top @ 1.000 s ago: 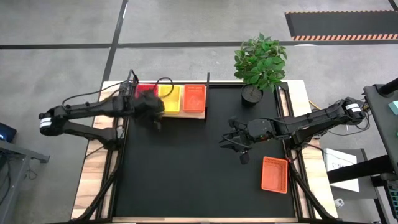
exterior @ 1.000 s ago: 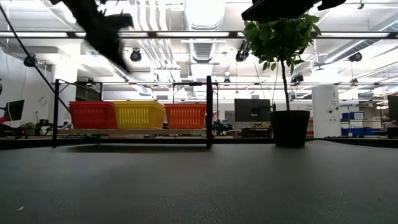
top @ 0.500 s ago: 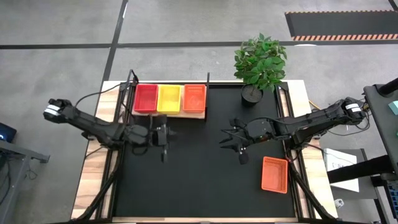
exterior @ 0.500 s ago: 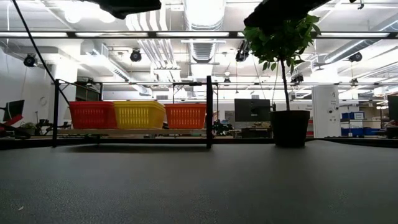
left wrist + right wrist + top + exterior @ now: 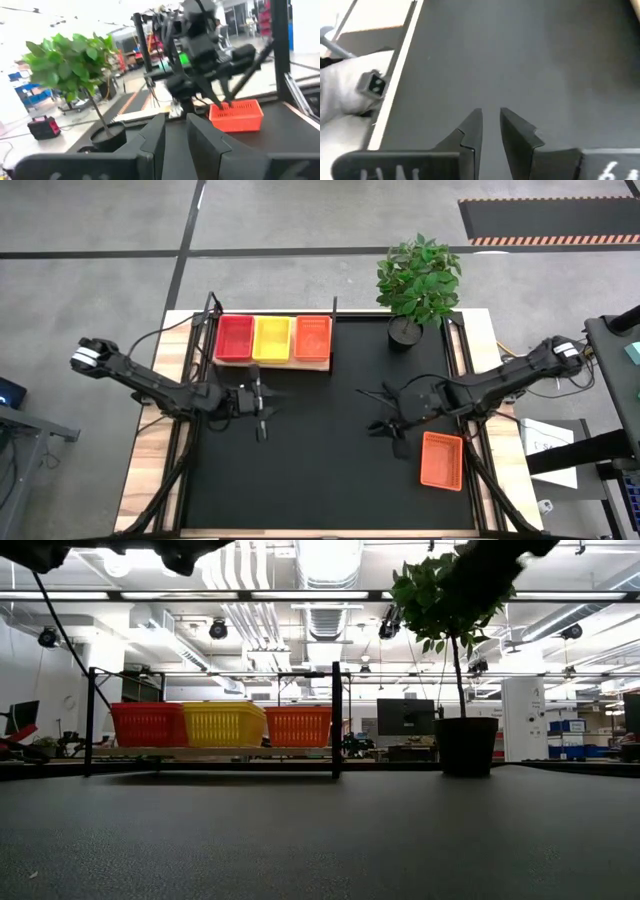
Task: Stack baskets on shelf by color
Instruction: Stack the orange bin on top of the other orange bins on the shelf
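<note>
Right gripper [image 5: 388,426]: you find it high over the black mat [image 5: 320,470], just beside the loose orange basket [image 5: 442,461]. In the right wrist view its fingers [image 5: 472,131] stand close together with a thin gap and nothing between them; it is empty.
Reason for position: judged from the task, it is placed to collect the one basket not yet on the shelf.
Loose orange basket: it lies flat on the mat near the right edge, apart from the shelf. You see nothing inside it.
Left gripper [image 5: 262,400]: it hangs over the mat in front of the shelf [image 5: 322,363], pointing toward the right arm. Its fingers [image 5: 152,142] are nearly together and hold nothing.
Reason for position: judged as waiting clear of the shelf so that the right arm has room.
Shelf contents: red basket [image 5: 235,337], yellow basket [image 5: 272,338], orange basket [image 5: 312,337], side by side and touching. From the low view you cannot tell how many baskets are nested in each pile.
Basket contents: none visible from above.
Potted plant [image 5: 417,280]: it stands at the far right of the mat, beside the shelf, outside the task.
</note>
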Robot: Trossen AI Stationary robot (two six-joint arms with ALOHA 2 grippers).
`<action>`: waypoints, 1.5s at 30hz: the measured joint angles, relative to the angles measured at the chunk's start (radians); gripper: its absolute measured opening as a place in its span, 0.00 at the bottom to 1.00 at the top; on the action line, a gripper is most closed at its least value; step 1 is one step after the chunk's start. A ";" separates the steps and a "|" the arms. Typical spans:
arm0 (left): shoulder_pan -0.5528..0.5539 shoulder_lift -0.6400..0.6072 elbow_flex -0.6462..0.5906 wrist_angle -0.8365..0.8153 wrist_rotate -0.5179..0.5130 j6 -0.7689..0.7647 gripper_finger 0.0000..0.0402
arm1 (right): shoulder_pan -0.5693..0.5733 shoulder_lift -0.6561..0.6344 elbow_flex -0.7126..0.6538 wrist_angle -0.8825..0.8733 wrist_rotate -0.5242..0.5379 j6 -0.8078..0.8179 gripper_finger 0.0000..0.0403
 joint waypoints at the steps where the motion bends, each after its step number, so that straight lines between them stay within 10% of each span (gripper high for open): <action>1: 0.000 -0.005 0.002 0.004 -0.007 0.004 0.16 | 0.018 0.000 0.015 -0.037 0.002 0.038 0.14; 15: 0.000 -0.008 0.000 0.013 -0.020 0.010 0.16 | 0.311 0.091 0.161 -0.304 0.121 0.498 0.12; 24: 0.000 -0.008 -0.004 0.012 -0.017 0.015 0.16 | 0.425 0.383 0.340 -0.868 -0.050 0.617 0.12; 36: 0.002 -0.010 0.003 0.015 -0.018 0.070 0.16 | 0.632 0.412 0.314 -0.789 -0.114 0.924 0.33; 45: 0.012 -0.010 -0.001 0.014 -0.020 0.178 0.16 | 0.633 0.451 0.147 -0.580 -0.107 0.712 0.41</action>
